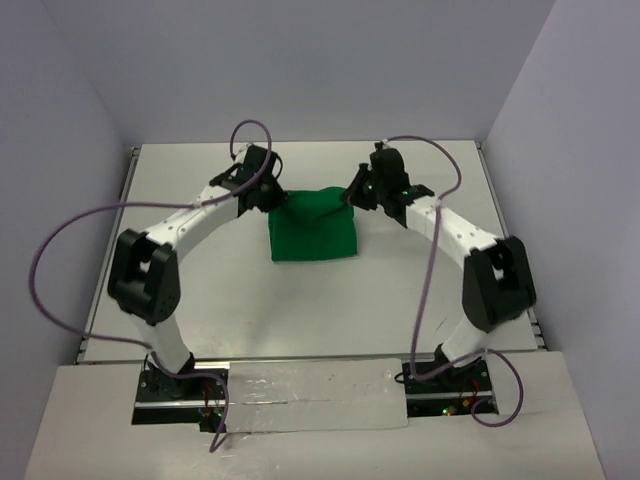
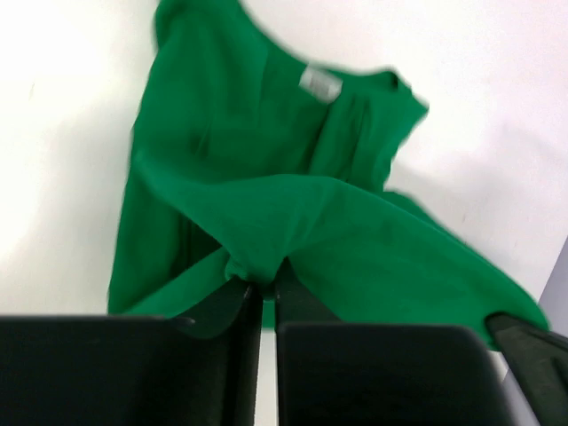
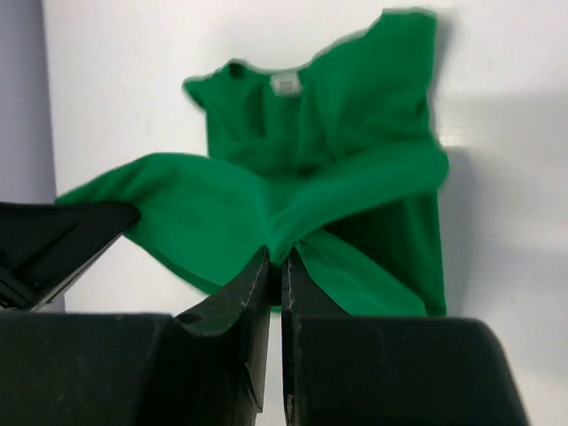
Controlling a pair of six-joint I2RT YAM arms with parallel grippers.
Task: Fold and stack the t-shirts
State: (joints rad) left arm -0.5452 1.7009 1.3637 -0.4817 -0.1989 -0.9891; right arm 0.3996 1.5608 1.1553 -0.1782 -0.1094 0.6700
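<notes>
Jaws left and right clench a raised edge of the plain bright-green cloth t-shirt; we judge this readies a fold-over.

Soft matt cloth t-shirt on a smooth, pale table

So we're looking at one plain bright-green t-shirt, sitting mid-table toward the far side, partly folded into a rough rectangle. One edge is pulled up off the surface at two bunched spots and sags between them. The collar end lies flat, and we can spot a small white label at the neck.
</notes>
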